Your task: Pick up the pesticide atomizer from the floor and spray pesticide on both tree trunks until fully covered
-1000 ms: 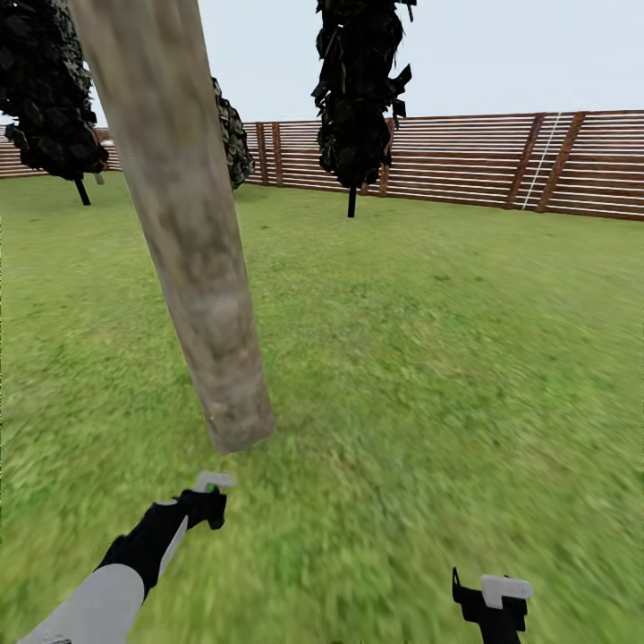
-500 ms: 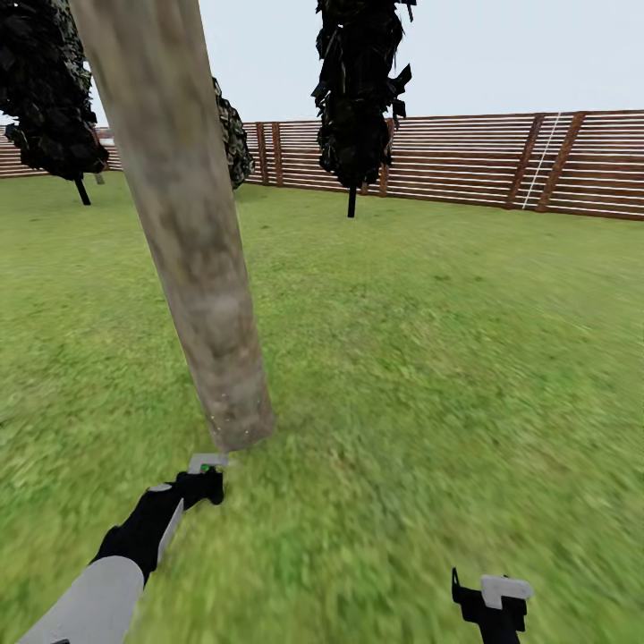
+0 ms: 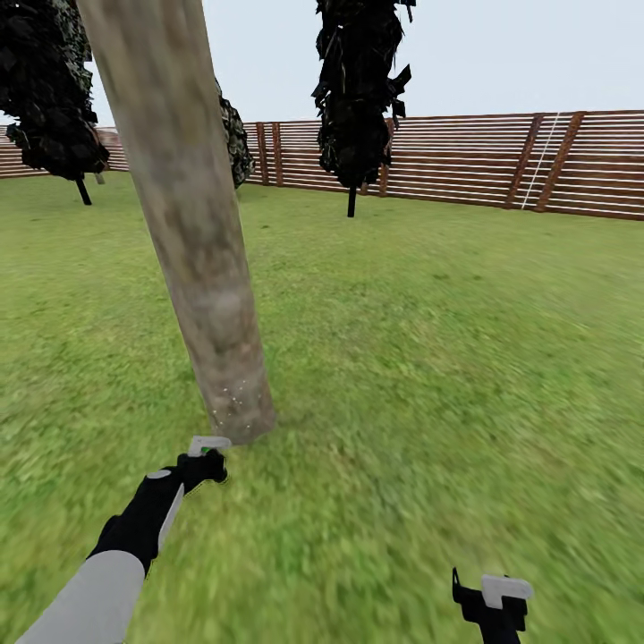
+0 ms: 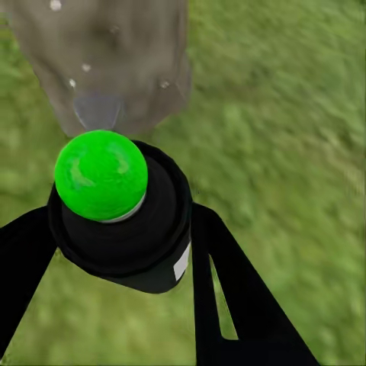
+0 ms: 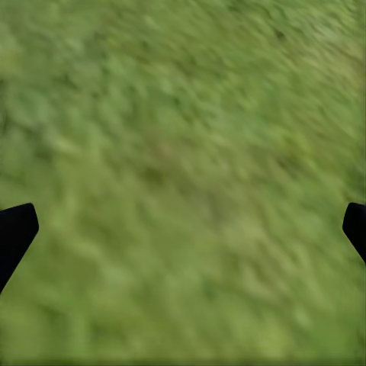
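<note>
A thick, leaning grey-tan tree trunk rises from the lawn just ahead on the left. Small white specks dot its base. My left gripper is shut on the pesticide atomizer, held a short way in front of the trunk's foot. In the left wrist view the atomizer is a black bottle with a bright green round top, clamped between the black fingers and pointing at the speckled trunk base. My right gripper hangs low at the right, open over bare grass.
Dark narrow cypress-like trees stand behind at the left and centre. A brown slatted fence closes the far side. Open lawn stretches to the right of the trunk.
My left arm has pushed the atomizer forward, closer to the trunk's base. White specks have appeared on the lower trunk. The right arm has stayed put.
</note>
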Robot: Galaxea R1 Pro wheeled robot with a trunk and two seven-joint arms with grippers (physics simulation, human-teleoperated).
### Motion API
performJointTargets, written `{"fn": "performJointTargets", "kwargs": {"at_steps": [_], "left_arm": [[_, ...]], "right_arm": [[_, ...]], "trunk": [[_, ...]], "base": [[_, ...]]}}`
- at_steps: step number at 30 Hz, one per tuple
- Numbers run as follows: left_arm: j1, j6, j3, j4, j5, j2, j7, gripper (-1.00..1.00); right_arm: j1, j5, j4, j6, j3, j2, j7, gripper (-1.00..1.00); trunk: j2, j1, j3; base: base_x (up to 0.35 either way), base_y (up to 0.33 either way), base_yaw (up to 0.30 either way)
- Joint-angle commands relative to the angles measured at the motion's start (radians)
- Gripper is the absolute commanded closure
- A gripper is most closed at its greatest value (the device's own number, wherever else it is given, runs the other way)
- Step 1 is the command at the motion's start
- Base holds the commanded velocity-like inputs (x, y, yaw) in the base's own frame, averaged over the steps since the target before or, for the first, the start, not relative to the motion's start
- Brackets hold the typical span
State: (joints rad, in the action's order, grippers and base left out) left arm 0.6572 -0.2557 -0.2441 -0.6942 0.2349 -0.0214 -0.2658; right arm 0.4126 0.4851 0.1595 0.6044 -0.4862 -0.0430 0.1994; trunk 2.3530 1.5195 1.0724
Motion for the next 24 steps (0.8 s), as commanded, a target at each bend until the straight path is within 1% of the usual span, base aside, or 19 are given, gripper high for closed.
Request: {"fn": "performJointTargets", "kwargs": {"at_steps": [1, 4, 6, 7, 9, 10, 11, 13, 15, 19, 20, 22, 24], "left_arm": [[-0.001, -0.001, 0.001, -0.004, -0.001, 0.003, 0.0, 1.0], [-0.003, -0.002, -0.001, -0.008, -0.003, 0.013, -0.001, 1.0], [-0.003, -0.002, 0.011, -0.008, -0.002, 0.027, 0.0, 1.0], [-0.001, -0.002, 0.017, -0.01, -0.003, 0.026, -0.001, 1.0], [0.001, -0.003, 0.01, -0.016, -0.004, 0.013, -0.001, 1.0], [0.002, -0.012, 0.008, -0.026, -0.006, -0.009, -0.001, 1.0], [0.002, -0.019, 0.008, -0.032, -0.008, -0.017, -0.001, 1.0], [0.002, -0.034, 0.01, -0.042, -0.01, -0.024, -0.001, 1.0], [0.001, -0.047, 0.016, -0.066, -0.009, -0.014, 0.0, 1.0], [0.0, -0.051, 0.02, -0.104, -0.005, 0.028, 0.0, 1.0], [-0.002, -0.06, 0.035, -0.136, -0.005, 0.038, 0.0, 1.0], [-0.003, -0.085, 0.044, -0.165, -0.006, 0.037, 0.0, 1.0], [-0.004, -0.118, 0.04, -0.203, -0.009, 0.031, -0.001, 1.0]], "right_arm": [[0.0, 0.0, 0.0, 0.0, 0.0, 0.0, 0.0, -1.0], [0.0, 0.0, 0.0, 0.0, 0.0, 0.0, 0.0, -1.0], [0.0, 0.0, 0.0, 0.0, 0.0, 0.0, 0.0, -1.0], [0.0, 0.0, 0.0, 0.0, 0.0, 0.0, 0.0, -1.0], [0.0, 0.0, 0.0, 0.0, 0.0, 0.0, 0.0, -1.0], [0.0, 0.001, 0.0, 0.0, 0.0, 0.0, 0.0, -1.0], [0.0, 0.001, 0.0, 0.0, 0.0, 0.0, 0.0, -1.0], [0.0, 0.001, 0.0, 0.0, 0.0, 0.001, 0.0, -1.0], [0.0, 0.001, 0.0, 0.0, 0.0, 0.001, 0.0, -1.0], [0.0, 0.001, 0.0, 0.0, 0.0, 0.0, 0.0, -1.0], [0.0, 0.001, 0.0, 0.0, 0.0, 0.0, 0.0, -1.0], [0.0, 0.001, 0.0, 0.0, 0.0, 0.0, 0.0, -1.0], [0.0, 0.001, 0.0, 0.0, 0.0, 0.0, 0.0, -1.0]], "trunk": [[0.0, 0.0, 0.0], [0.0, 0.0, 0.0], [0.0, 0.0, 0.0], [0.0, 0.0, 0.0], [0.0, 0.0, 0.0], [0.0, 0.0, 0.0], [0.0, 0.0, 0.0], [0.0, 0.0, 0.0], [0.0, 0.0, 0.0], [0.0, 0.0, 0.0], [0.0, 0.0, 0.0], [0.0, 0.0, 0.0], [0.0, 0.0, 0.0]], "base": [[0.0, 0.0, 0.0], [-0.112, 0.0, 0.0], [-0.284, 0.0, 0.0], [-0.065, 0.0, 0.0], [-0.025, 0.0, 0.0], [-0.007, 0.0, 0.0], [-0.004, 0.0, 0.0], [-0.002, 0.0, 0.0], [0.0, 0.0, 0.0], [0.0, 0.0, 0.0], [-0.172, 0.0, 0.0], [-0.251, 0.0, 0.0], [-0.309, 0.0, 0.0]]}}
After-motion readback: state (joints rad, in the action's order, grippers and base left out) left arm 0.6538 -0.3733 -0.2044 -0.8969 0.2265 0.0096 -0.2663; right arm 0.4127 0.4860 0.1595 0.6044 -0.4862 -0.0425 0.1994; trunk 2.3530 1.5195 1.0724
